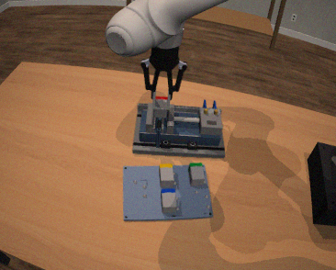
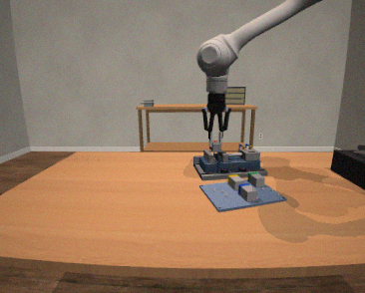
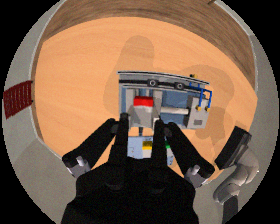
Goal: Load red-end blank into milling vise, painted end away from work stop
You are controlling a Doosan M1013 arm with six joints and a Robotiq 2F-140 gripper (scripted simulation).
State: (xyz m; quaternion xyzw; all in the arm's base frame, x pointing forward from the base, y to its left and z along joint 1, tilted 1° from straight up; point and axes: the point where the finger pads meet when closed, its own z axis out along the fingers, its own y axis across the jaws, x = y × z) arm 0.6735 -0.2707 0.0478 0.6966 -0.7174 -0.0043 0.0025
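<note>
Above the vise, the gripper is grasping the red-ended blank (painted end facing away from the work stop), apparently awaiting careful lowering between its jaws.

We looked across a brown wood-plank floor to plain grey walls.
At the far wall we saw a wooden table with a lower shelf, a white wall outlet beside it, and pale baseboards in dim light.
</note>
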